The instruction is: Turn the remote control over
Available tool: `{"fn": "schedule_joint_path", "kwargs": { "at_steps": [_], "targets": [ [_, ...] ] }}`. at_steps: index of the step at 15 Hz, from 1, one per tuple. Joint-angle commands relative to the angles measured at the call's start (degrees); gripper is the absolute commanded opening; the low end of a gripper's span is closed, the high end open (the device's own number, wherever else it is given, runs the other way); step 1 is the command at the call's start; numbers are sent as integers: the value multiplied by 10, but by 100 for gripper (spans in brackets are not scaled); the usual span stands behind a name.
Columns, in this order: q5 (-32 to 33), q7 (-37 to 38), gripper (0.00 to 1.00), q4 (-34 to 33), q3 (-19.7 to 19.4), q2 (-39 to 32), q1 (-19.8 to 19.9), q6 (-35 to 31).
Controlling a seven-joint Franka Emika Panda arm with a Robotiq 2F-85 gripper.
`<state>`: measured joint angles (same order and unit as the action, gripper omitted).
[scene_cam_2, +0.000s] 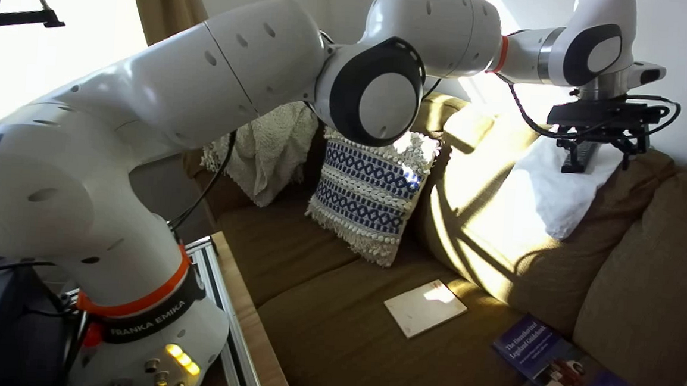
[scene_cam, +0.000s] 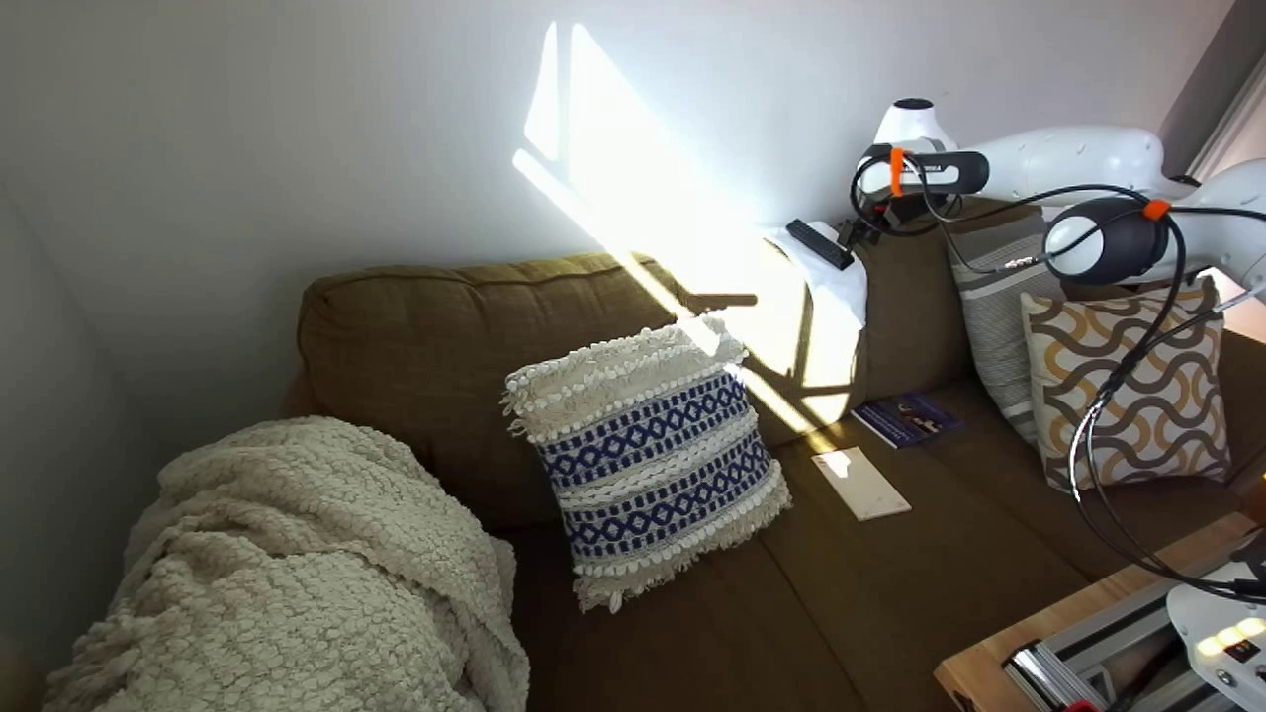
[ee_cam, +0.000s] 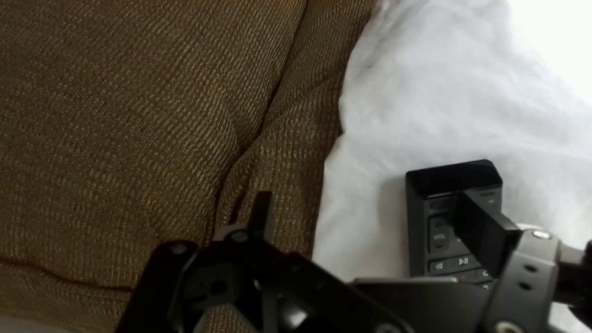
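Note:
The remote control (scene_cam: pixel 820 243) is a dark bar with buttons and a glossy black end. It lies face up on the white cloth (scene_cam: pixel 839 302) over the top of the sofa back. In the wrist view the remote (ee_cam: pixel 441 236) is at lower right, its near part hidden by the gripper. In an exterior view it (scene_cam_2: pixel 588 153) is mostly hidden behind the gripper. My gripper (ee_cam: pixel 363 203) is open and empty, pointing down above the cloth. In the wrist view one finger overlaps the remote's button face; the other is over brown sofa fabric. The gripper (scene_cam_2: pixel 599 164) also shows in an exterior view.
The wall stands close behind the sofa back. A blue book (scene_cam_2: pixel 562 369) and a flat white board (scene_cam_2: pixel 426 310) lie on the seat. A blue-and-white cushion (scene_cam: pixel 653 465), a patterned cushion (scene_cam: pixel 1128 386) and a cream blanket (scene_cam: pixel 297 574) are on the sofa.

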<state>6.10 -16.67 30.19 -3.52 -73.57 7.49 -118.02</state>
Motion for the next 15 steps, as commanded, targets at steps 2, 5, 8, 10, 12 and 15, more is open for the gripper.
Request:
{"fn": "schedule_joint_path", "kwargs": {
  "at_steps": [2, 5, 8, 10, 12, 15],
  "targets": [
    [-3, 6, 100, -19, 1, -9, 0, -17],
    [-3, 3, 100, -21, 3, 3, -5, -38],
    [-10, 1, 100, -28, 13, 19, -14, -48],
    [-17, 2, 100, -97, 20, -7, -21, -16],
    [-21, 15, 100, -46, 22, 34, -33, -34],
    [-7, 68, 100, -56, 4, 40, -50, -10]
  ]
}}
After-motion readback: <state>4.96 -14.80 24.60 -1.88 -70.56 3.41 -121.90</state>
